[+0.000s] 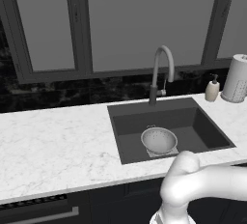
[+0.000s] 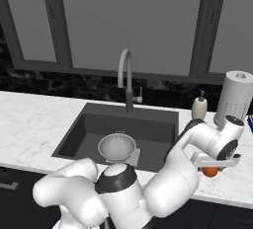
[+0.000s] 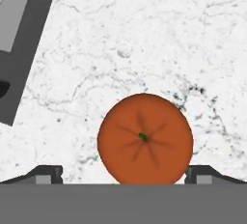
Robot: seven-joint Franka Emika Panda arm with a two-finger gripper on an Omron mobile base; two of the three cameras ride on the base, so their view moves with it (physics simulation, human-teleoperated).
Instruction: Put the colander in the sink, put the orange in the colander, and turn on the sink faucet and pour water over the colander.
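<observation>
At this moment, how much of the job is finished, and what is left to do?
Done: the colander sits inside the sink. In hand: the gripper is open astride the orange, which lies on the marble counter, not yet lifted. Left: carry the orange into the colander, then open the sink faucet; no water runs.

One colander (image 1: 158,140) sits in the one sink (image 1: 202,126), with one faucet (image 1: 162,71) rising at the basin's 12 o'clock edge. One orange (image 3: 144,138) lies on the one counter (image 1: 53,146), between the two fingertips (image 3: 47,174) of the one gripper (image 3: 123,175). At the sink's 2 o'clock stand one soap bottle (image 1: 212,89) and one paper towel roll (image 1: 237,78).
</observation>
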